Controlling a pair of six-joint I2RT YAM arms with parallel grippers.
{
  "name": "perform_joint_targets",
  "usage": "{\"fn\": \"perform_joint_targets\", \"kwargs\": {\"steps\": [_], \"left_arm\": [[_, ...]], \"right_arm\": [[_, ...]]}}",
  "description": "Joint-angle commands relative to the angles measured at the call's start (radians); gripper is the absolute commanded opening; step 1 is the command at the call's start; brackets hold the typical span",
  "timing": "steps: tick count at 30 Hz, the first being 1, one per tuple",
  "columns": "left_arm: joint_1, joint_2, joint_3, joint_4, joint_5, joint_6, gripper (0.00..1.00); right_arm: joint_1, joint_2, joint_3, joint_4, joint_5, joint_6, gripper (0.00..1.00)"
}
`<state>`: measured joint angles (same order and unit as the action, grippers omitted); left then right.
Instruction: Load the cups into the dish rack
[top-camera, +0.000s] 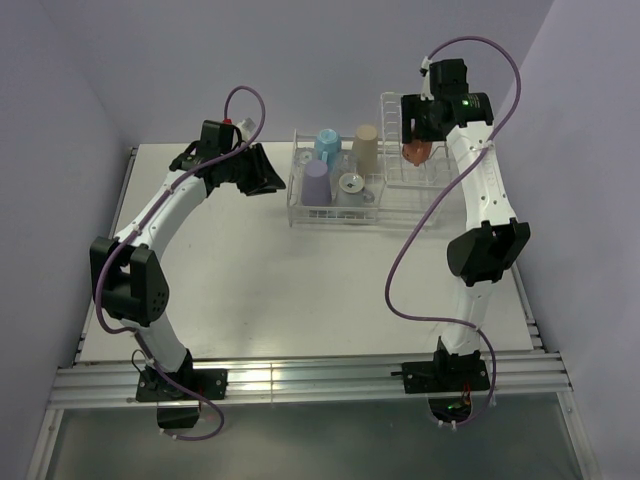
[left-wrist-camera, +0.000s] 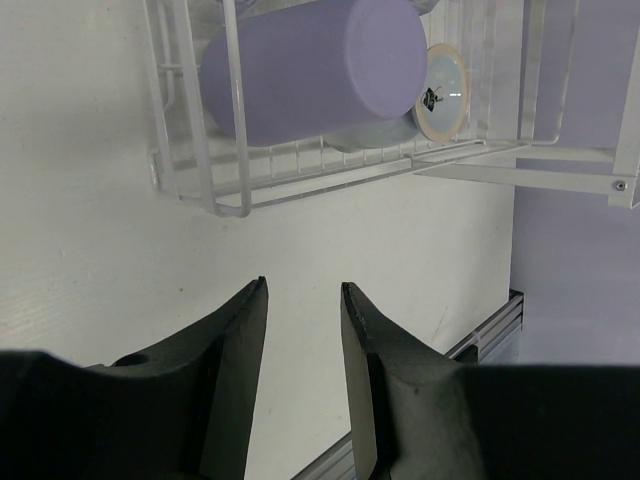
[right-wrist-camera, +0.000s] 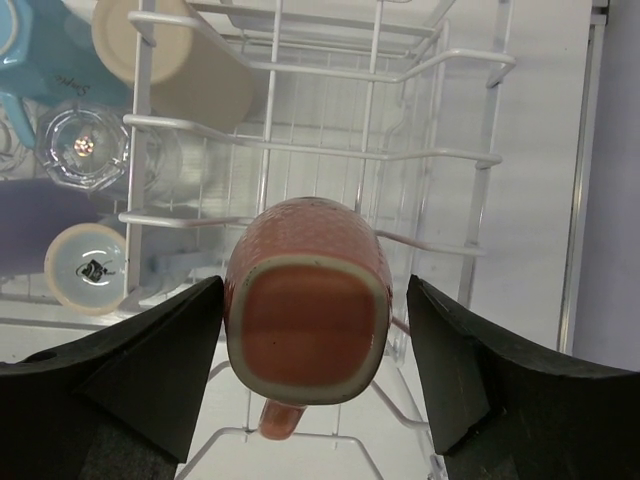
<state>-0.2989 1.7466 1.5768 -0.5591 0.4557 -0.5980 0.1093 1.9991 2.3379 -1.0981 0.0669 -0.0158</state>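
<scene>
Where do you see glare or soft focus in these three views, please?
Top external: bright glare on the metal rail near the arm bases. Left wrist: fingers dark and soft, purple cup sharp. Right wrist: a glint in the clear glass; orange mug slightly soft.

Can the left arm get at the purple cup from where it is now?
Probably not head-on: the rack's side bars stand between the open left gripper and the purple cup. From above, the way looks free.

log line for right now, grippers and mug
left gripper: open, empty, near dish rack | right gripper: open, straddling orange mug without touching | mug: base up among rack dividers
</scene>
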Motion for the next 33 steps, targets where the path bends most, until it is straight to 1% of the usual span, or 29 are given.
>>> {"fn": "perform_joint_targets", "kwargs": {"steps": [1, 4, 5, 6, 11, 15, 20, 23, 24, 25, 26, 27, 28, 29, 30, 31, 32, 33], "left_arm": [[-0.006, -0.007, 0.008, 0.002, 0.011, 0.026, 0.41], [-0.006, -0.007, 0.009, -0.001, 0.008, 0.029, 0.41], [-0.006, -0.009, 0.012, -0.001, 0.008, 0.029, 0.41], [-0.006, -0.01, 0.011, -0.001, 0.003, 0.03, 0.41], [-0.006, -0.027, 0.015, -0.007, -0.009, 0.032, 0.41], [-0.006, -0.051, 0.02, -0.013, -0.029, 0.035, 0.41], [-0.019, -0.124, 0.017, -0.025, -0.084, 0.04, 0.48], [-0.031, -0.176, 0.012, -0.038, -0.132, 0.049, 0.54], [-0.043, -0.206, 0.008, -0.038, -0.143, 0.052, 0.56], [-0.049, -0.223, -0.003, -0.038, -0.153, 0.052, 0.71], [-0.061, -0.24, -0.011, -0.035, -0.178, 0.052, 0.84], [-0.068, -0.258, -0.018, -0.03, -0.189, 0.05, 0.93], [-0.072, -0.295, -0.041, -0.025, -0.198, 0.05, 0.98], [-0.081, -0.315, -0.058, -0.016, -0.207, 0.046, 0.99], [-0.085, -0.352, -0.075, -0.001, -0.228, 0.037, 0.99], [-0.088, -0.372, -0.104, 0.005, -0.236, 0.033, 0.99], [-0.092, -0.389, -0.119, 0.011, -0.241, 0.03, 0.99], [-0.095, -0.424, -0.135, 0.021, -0.252, 0.024, 0.99]], "right_arm": [[0.01, -0.052, 0.044, 0.052, 0.043, 0.045, 0.81], [0.01, -0.074, 0.043, 0.063, 0.062, 0.063, 0.83], [0.01, -0.08, 0.044, 0.069, 0.063, 0.072, 0.97], [0.01, -0.094, 0.041, 0.072, 0.062, 0.077, 1.0], [0.01, -0.151, 0.032, 0.104, 0.096, 0.123, 1.0], [0.01, -0.245, -0.012, 0.138, 0.096, 0.158, 1.0], [0.024, -0.359, -0.101, 0.164, 0.086, 0.203, 1.0], [0.059, -0.468, -0.228, 0.204, 0.08, 0.23, 1.0], [0.075, -0.541, -0.321, 0.222, 0.082, 0.237, 1.0], [0.098, -0.584, -0.38, 0.275, 0.076, 0.241, 1.0], [0.146, -0.673, -0.437, 0.308, 0.073, 0.246, 1.0], [0.176, -0.713, -0.547, 0.335, 0.076, 0.252, 1.0], [0.205, -0.756, -0.598, 0.387, 0.079, 0.27, 1.0], [0.231, -0.828, -0.639, 0.408, 0.076, 0.283, 1.0], [0.271, -0.856, -0.711, 0.423, 0.064, 0.295, 1.0], [0.292, -0.887, -0.747, 0.461, 0.039, 0.316, 1.0], [0.312, -0.951, -0.787, 0.487, 0.028, 0.323, 1.0], [0.347, -0.982, -0.869, 0.51, 0.014, 0.329, 1.0]]}}
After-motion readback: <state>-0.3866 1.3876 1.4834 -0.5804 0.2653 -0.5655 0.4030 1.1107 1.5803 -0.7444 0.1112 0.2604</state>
